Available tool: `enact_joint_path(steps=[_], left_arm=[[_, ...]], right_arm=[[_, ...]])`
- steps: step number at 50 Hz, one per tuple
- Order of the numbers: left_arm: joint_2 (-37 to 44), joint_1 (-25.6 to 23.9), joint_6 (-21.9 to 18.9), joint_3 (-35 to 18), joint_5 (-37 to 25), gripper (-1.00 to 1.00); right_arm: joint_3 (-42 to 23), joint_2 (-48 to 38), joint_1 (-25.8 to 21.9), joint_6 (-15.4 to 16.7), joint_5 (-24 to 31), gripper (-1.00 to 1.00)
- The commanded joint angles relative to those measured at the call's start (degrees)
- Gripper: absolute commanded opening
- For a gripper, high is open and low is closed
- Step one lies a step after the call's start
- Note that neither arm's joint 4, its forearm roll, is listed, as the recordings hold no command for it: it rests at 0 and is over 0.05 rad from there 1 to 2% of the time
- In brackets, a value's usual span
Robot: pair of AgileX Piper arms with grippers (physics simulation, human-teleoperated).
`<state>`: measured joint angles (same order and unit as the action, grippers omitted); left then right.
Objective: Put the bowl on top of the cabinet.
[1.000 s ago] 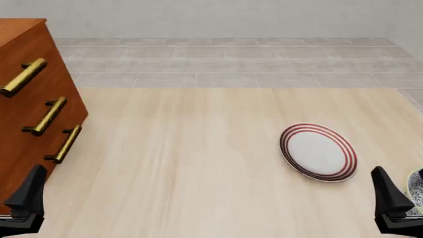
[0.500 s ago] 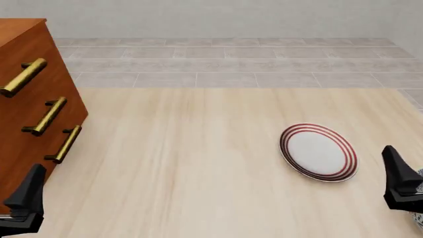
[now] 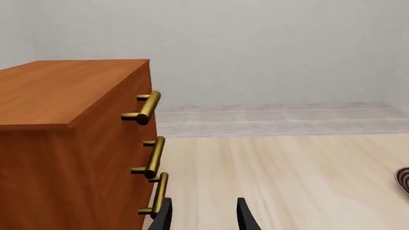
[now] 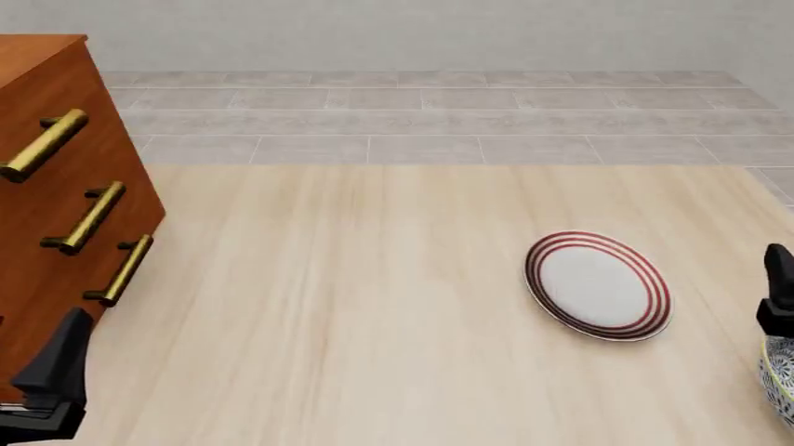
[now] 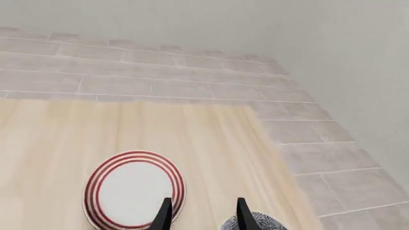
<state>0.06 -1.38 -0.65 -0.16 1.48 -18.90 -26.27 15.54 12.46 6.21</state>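
The bowl [image 4: 780, 375], white with a dense dark blue pattern, sits on the table at the far right edge of the front view, partly cut off. Its rim [image 5: 254, 223] shows in the right wrist view just beyond one fingertip. My right gripper [image 5: 202, 216] is open with nothing between its fingers, and one finger [image 4: 778, 290] stands just above the bowl in the front view. The reddish-brown cabinet [image 4: 56, 200] with brass handles stands at the left. My left gripper [image 3: 203, 218] is open and empty, close beside the cabinet [image 3: 70, 143] near its lowest handle.
A flat white plate with red rings [image 4: 598, 284] lies on the table left of the bowl, also seen in the right wrist view as the plate [image 5: 134, 189]. The table's right edge runs close to the bowl. Tiled floor and a pale wall lie beyond.
My right gripper has moved to the right and farther away, uncovering more of the bowl below it. The left gripper, plate and cabinet have stayed put.
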Motion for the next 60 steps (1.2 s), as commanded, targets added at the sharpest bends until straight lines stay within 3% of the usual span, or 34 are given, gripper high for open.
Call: enact_joint_path(steps=[1, 3, 5, 14, 16, 17, 18, 22, 32, 40, 56, 60], left_arm=[[0.3, -0.71, -0.25, 0.05, 0.11, 1.0], [0.76, -0.74, -0.27, 0.09, 0.46, 1.0], [1.88, -0.94, -0.11, 0.13, 1.34, 1.0], [5.7, -2.2, -0.22, 0.15, 4.9, 1.0], [6.49, -2.49, -0.1, 0.15, 5.6, 1.0], [7.05, -2.63, -0.1, 0.16, 6.11, 1.0], [7.83, -2.82, -0.02, 0.11, 6.8, 1.0], [8.76, -3.46, 0.11, 0.12, 7.76, 1.0], [11.77, -4.68, 0.61, 0.14, 10.36, 1.0], [14.86, -5.12, 0.7, 0.16, 12.89, 1.0], [18.45, -5.71, 0.97, 0.16, 15.95, 1.0], [18.7, -5.86, 0.89, 0.16, 16.13, 1.0]], right_arm=[[-4.83, -5.94, 7.22, 4.23, 5.24, 1.0], [-5.44, -5.96, 8.35, 5.26, 6.24, 1.0], [-6.5, -6.97, 8.69, 3.81, 8.29, 1.0], [-10.1, -7.91, 14.18, 6.46, 13.95, 1.0], [-10.49, -8.27, 14.11, 6.76, 15.43, 1.0], [-11.3, -9.64, 14.45, 4.91, 16.4, 1.0], [-11.85, -8.04, 14.3, 6.33, 17.63, 1.0], [-12.2, -9.98, 15.09, 6.69, 19.41, 1.0], [-10.45, -13.99, 18.72, 9.46, 17.96, 1.0], [-13.4, -16.95, 24.99, 15.86, 15.63, 1.0], [-16.27, -18.85, 28.24, 18.18, 15.96, 1.0], [-14.32, -22.16, 29.61, 19.16, 13.0, 1.0]])
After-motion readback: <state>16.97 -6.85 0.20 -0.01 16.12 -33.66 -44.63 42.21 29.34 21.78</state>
